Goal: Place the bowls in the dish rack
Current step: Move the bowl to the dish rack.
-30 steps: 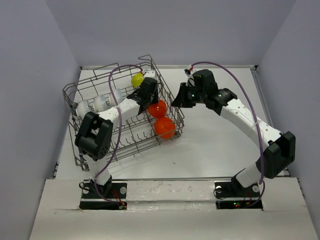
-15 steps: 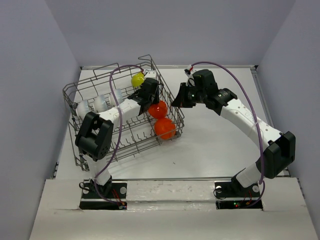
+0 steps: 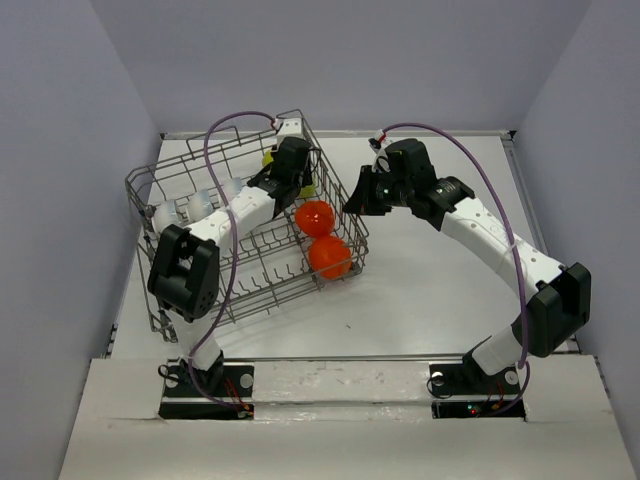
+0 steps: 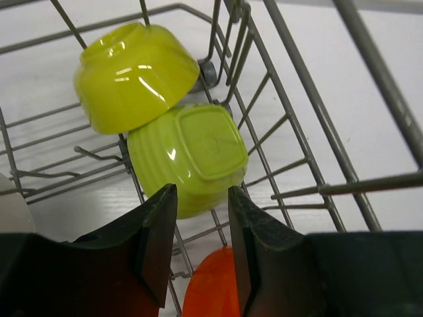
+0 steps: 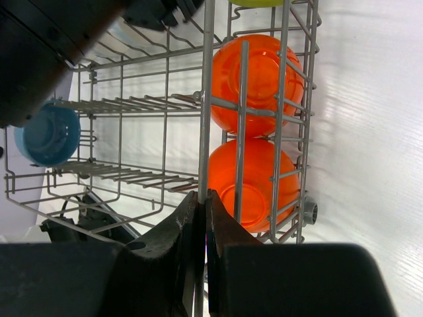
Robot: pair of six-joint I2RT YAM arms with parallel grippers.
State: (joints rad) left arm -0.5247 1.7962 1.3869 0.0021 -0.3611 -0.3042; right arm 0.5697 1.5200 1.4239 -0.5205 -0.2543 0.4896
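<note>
Advancing our part-open, empty left claw (image 4: 200, 191) over two racked green bowls (image 4: 188, 155), we pinch the rack (image 5: 207, 99) with the right claw (image 5: 203, 195).

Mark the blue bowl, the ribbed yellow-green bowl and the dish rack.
blue bowl (image 5: 49, 135): right wrist view, its centre.
ribbed yellow-green bowl (image 4: 198, 142): left wrist view, its flat square base.
dish rack (image 5: 207, 66): right wrist view, the central upright wire.

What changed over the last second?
The left pincer moved away from the orange bowls toward the far corner of the dish rack, over the yellow-green bowls, open, holding nothing. Unchanged: right pincer shut on a rack wire; orange bowls unmoved.
</note>
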